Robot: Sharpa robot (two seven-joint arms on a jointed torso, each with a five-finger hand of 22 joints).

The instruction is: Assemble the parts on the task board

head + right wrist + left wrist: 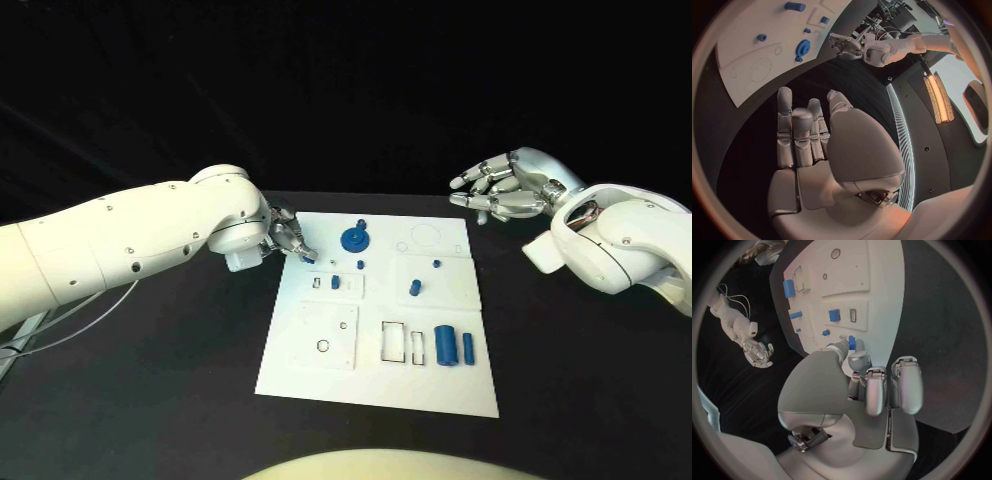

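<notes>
The white task board (378, 385) lies in the middle of the black table. On it are a blue gear (355, 239), two blue cylinders (446, 345) near the front right, and several smaller blue pieces such as one at mid-board (414, 288). My left hand (283, 240) hovers at the board's far left edge and pinches a small blue part (852, 342) between thumb and a finger, just over the board (873, 285). My right hand (505, 190) hangs past the board's far right corner with fingers apart, holding nothing. The right wrist view shows the gear (803, 47) and the left hand (848, 46).
The board has several recessed outlines, among them a round one (426, 236) at the far right and rectangular slots (392, 341) near the cylinders. Bare black table (144, 400) surrounds the board on all sides.
</notes>
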